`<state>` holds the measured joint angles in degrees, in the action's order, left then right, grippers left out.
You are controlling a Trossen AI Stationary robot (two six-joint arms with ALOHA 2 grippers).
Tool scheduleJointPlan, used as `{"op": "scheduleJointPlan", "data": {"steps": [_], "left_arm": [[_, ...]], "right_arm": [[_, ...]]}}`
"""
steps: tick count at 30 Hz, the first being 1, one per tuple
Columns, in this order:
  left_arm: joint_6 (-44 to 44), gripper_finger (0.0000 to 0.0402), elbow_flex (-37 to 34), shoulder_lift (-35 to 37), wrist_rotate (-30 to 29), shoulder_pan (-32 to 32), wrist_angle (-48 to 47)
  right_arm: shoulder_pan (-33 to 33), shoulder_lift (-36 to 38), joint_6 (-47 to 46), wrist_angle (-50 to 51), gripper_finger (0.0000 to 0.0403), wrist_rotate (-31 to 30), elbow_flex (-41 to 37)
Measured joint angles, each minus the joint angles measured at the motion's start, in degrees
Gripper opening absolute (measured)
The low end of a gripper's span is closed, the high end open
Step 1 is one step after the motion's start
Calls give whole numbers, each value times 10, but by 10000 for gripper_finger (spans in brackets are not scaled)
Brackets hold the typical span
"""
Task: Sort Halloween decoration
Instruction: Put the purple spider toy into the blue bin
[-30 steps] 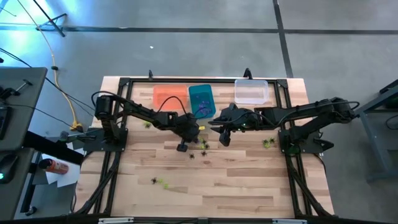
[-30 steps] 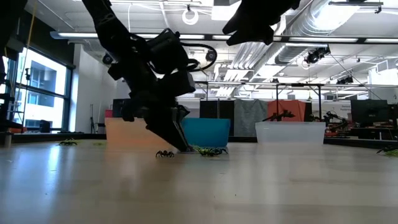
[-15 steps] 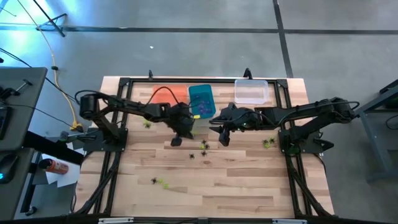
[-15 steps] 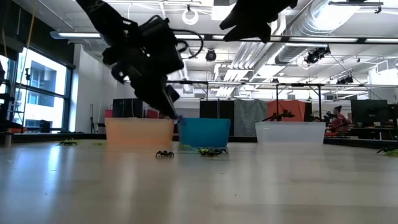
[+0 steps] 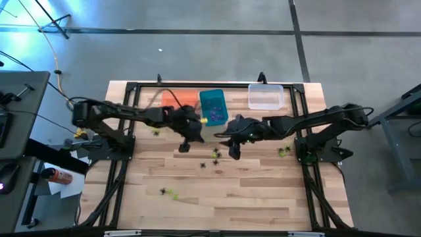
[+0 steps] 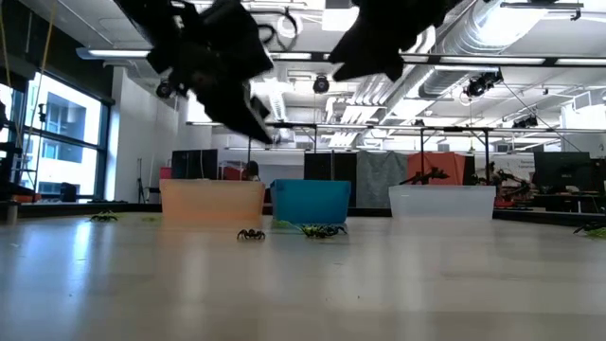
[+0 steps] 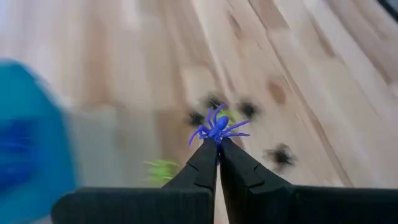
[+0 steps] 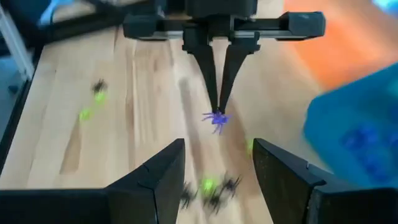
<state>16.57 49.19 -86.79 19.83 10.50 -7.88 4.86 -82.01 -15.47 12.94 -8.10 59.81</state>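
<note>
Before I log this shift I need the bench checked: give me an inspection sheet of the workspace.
Surface: wooden table, bare in front.
Job's things: purple spider held; black and green ones loose mid-table.
Sorting bins: orange bin, teal bin, clear bin along the far edge.
Grippers: left gripper shut on the purple spider, raised near the teal bin; right gripper open, facing it.
Cables: yellow cable off the table's left.
Surroundings: grey floor, open workshop behind.
</note>
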Motion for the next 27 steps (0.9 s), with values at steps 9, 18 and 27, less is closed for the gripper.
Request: {"op": "scheduleJointPlan", "data": {"steps": [9, 18, 27], "left_arm": [[0, 0, 1, 175, -129, 78, 30], [-30, 0, 1, 217, -128, 117, 126], [-41, 0, 1, 209, -119, 116, 159]], "right_arm": [[-24, 77, 54, -38, 186, -150, 0], [-72, 81, 55, -132, 186, -166, 1], [-109, 81, 156, -233, 186, -139, 1]]}}
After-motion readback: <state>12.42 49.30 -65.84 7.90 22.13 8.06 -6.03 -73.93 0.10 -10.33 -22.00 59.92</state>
